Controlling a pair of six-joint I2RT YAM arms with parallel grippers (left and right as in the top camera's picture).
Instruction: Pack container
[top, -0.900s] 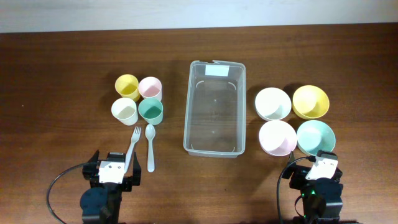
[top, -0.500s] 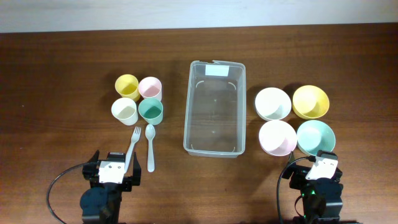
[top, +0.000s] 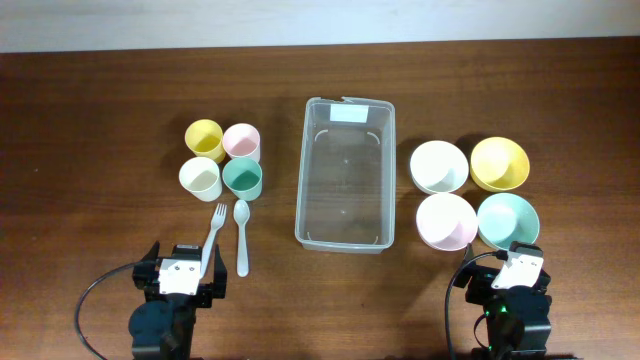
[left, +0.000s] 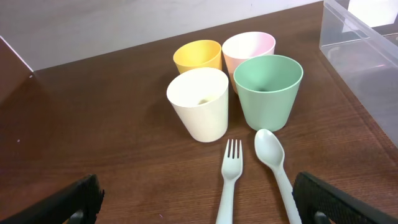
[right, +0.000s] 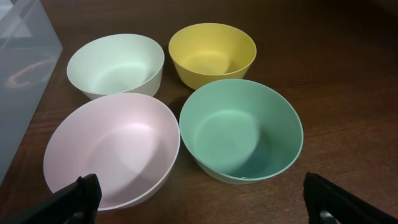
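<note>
Four cups (top: 243, 178) at nine o'clock and bowls (top: 446, 221) at three flank the container (top: 345, 190), seemingly one set per arm; left gripper (left: 196, 202) and right gripper (right: 199, 199) gape wide, empty.

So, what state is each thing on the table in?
Clear rectangular plastic container: upright, empty, lidless.
Four pastel plastic cups: upright, unstacked.
Four pastel round bowls: upright, empty, unstacked.
Pale plastic fork and spoon: lying flat.
Left gripper: open, holding nothing.
Right gripper: open, holding nothing.

a dark brown wooden table (top: 100, 100) meets a pale wall (top: 150, 20) along its far edge.
</note>
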